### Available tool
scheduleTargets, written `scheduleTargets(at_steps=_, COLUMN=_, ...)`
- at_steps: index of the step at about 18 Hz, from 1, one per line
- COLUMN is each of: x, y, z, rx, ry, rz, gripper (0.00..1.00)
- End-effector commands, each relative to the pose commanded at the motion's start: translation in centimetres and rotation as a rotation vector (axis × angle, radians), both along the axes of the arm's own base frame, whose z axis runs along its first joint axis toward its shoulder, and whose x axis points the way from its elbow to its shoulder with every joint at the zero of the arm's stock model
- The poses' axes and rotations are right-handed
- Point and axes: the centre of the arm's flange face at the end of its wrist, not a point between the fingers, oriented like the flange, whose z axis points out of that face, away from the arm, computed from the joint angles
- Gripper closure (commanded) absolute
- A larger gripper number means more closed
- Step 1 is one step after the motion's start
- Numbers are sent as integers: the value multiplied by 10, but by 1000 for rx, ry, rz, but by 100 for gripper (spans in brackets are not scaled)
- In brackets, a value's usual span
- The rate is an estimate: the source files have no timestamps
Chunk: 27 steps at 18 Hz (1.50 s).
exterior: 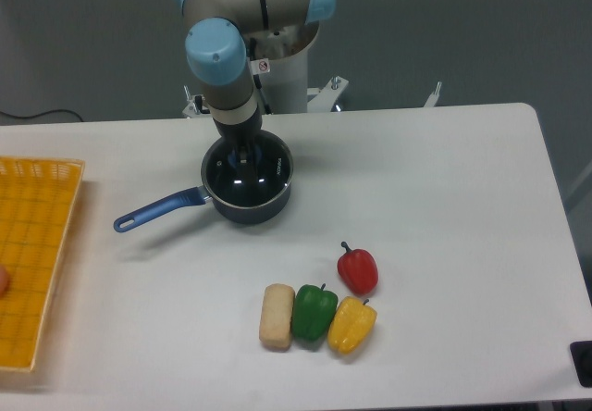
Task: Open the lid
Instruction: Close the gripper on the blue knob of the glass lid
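The dark blue saucepan [242,213] stands on the white table at the back centre, its long blue handle [157,211] pointing left. The clear glass lid [257,183] lies flat on the pan and covers it. My gripper [242,158] comes straight down over the middle of the lid, at the blue knob. The wrist and fingers hide most of the knob. I cannot tell whether the fingers are closed on it.
A yellow mesh basket [32,263] sits at the left edge. A red pepper [358,267], a green pepper [314,311], a yellow pepper [351,326] and a beige bread roll [277,316] lie at the front centre. The robot base [287,78] stands behind the pan.
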Motion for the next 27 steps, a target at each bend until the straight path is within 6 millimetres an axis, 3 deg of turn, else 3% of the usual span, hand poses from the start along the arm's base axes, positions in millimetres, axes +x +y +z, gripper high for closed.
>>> scheduleTargets(at_steps=20, x=-1, y=2, z=-1, rx=5, ry=-1, rz=2, gripper=26)
scheduleTargets(at_steps=27, x=-2, y=2, z=0, rx=9, ry=-1, rz=3, gripper=27)
